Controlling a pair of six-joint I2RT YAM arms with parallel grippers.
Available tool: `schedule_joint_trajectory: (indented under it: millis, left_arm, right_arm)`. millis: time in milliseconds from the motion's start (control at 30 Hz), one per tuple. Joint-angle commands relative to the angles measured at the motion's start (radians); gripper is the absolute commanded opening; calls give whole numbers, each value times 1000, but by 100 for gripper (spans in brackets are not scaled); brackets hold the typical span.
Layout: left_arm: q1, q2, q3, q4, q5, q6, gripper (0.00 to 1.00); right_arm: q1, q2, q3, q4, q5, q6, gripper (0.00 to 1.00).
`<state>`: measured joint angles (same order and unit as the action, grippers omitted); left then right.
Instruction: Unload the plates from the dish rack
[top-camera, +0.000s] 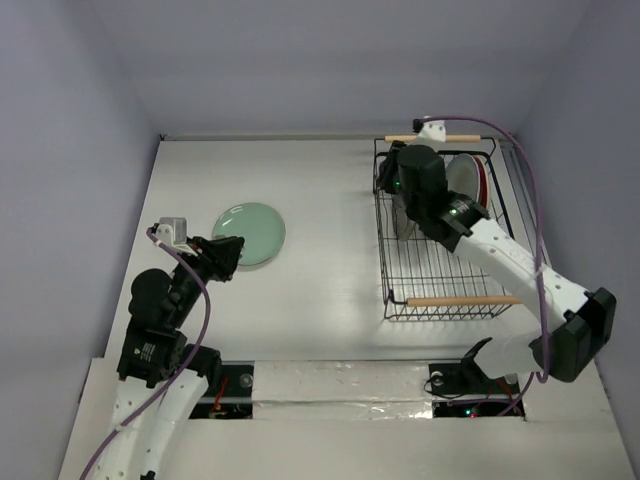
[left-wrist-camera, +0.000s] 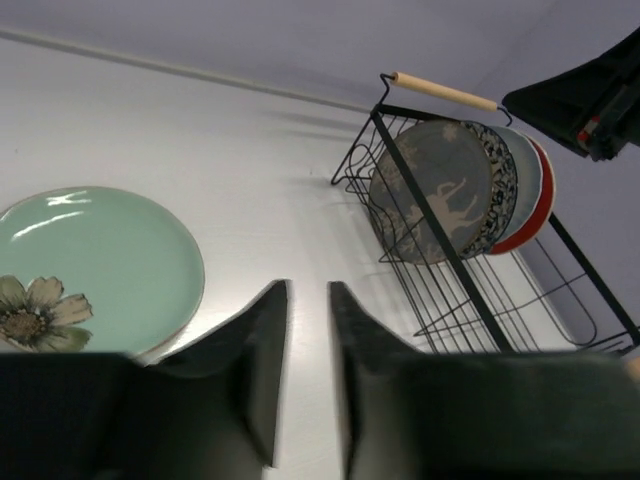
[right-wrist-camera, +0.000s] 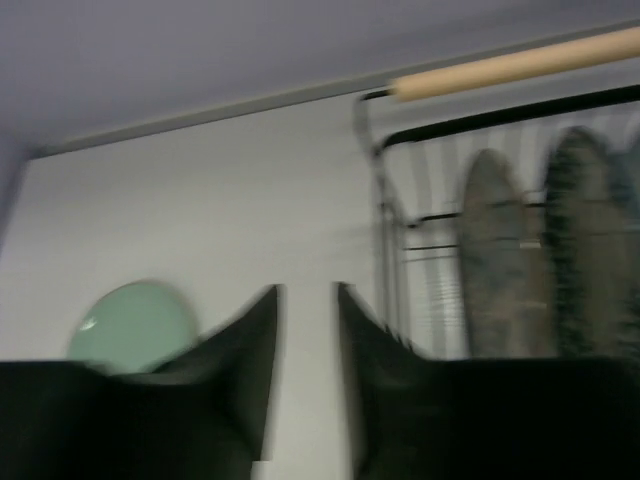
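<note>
1. The white table (top-camera: 320, 200) carries everything, with a bare stretch between the two arms' working areas.
2. The black wire dish rack with wooden rod handles (top-camera: 455, 300) sits on the table's right side. It looks light, so a nudge from the right arm could slide it.
3. The round mint-green plate with a flower (top-camera: 250, 233) lies flat on the table's left, out of the rack. The grey deer-patterned plate (left-wrist-camera: 440, 195) fronts a tight row standing on edge at the rack's far end, with the red-rimmed plate (left-wrist-camera: 541, 205) last.
4. The right gripper (right-wrist-camera: 308, 292) hangs over that far end, jaws a narrow slit apart and empty. Too narrow to straddle a rim, it would likely knock the grey plate or strike wire.
5. The left gripper (left-wrist-camera: 308, 290) sits just beside the mint plate, jaws likewise nearly together and holding nothing. A low sweep could clip that rim.
</note>
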<state>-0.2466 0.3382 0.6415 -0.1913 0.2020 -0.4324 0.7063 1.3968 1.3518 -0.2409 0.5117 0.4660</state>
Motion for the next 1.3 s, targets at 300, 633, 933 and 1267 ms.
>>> schedule_joint_trajectory:
  millis: [300, 633, 933, 1267]
  left_arm:
    - [4, 10, -6, 38, 4, 4, 27]
    - [4, 5, -8, 41, 10, 6, 42]
    - [4, 4, -8, 46, 14, 6, 43]
    - [4, 1, -9, 46, 14, 4, 44]
  right_arm:
    - [-186, -33, -51, -264, 174, -179, 56]
    - [-218, 169, 43, -305, 237, -217, 25]
    - [-197, 116, 90, -307, 306, -322, 0]
    - [-142, 3, 228, -322, 422, -375, 0]
